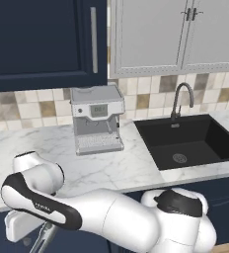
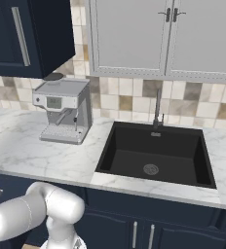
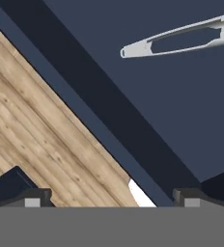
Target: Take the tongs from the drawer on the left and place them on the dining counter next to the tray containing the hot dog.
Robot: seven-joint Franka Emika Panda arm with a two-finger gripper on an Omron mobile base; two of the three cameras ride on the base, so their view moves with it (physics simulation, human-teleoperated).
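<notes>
In the left base view the white arm with dark joints (image 1: 111,212) reaches low and to the left, below the edge of the white marble counter with grey veins (image 1: 47,148), its hand down in front of the navy cabinet fronts. On that counter stands a boxy silver coffee machine (image 1: 96,118), and to its right a black rectangular sink (image 1: 190,141) with a curved grey tap (image 1: 181,99) behind it; a navy wall cabinet with a vertical silver handle (image 1: 93,39) hangs above the machine. The right base view has the same coffee machine at the left, the sink in the middle and navy base cabinet doors with slim vertical handles (image 2: 143,236) under the counter. In the hand view the two-finger gripper (image 3: 111,198) stands wide, its dark tips far apart at the bottom edge, with nothing between them. Beyond it lies the open navy blue drawer (image 3: 147,111), its flat dark floor running across the picture, and in it the slim pale grey metal tongs (image 3: 181,38) lie flat near the upper right, well apart from the tips. Light wooden plank flooring (image 3: 41,130) shows beside the drawer's edge.
</notes>
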